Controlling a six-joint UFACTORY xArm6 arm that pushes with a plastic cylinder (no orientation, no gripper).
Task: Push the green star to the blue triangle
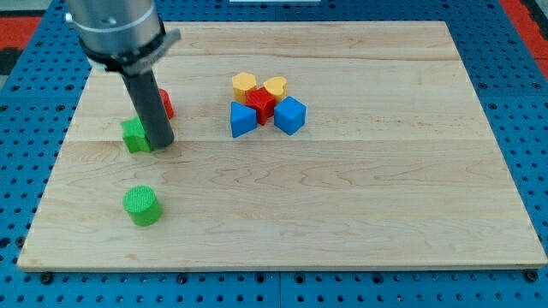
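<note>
My tip (162,142) touches the green star (134,135) on its left; the blue triangle (242,120) sits well right. No fingers here, just a rod.

Green star (134,135) left, blue triangle (242,120) centre, well apart.

You see a green cylinder (141,206) at the wooden board's (385,205) lower left; two yellow blocks (245,85) (275,86), a red star (262,103) and a blue cube (290,115) cluster centrally; another red block (166,103) lies upper left.
</note>
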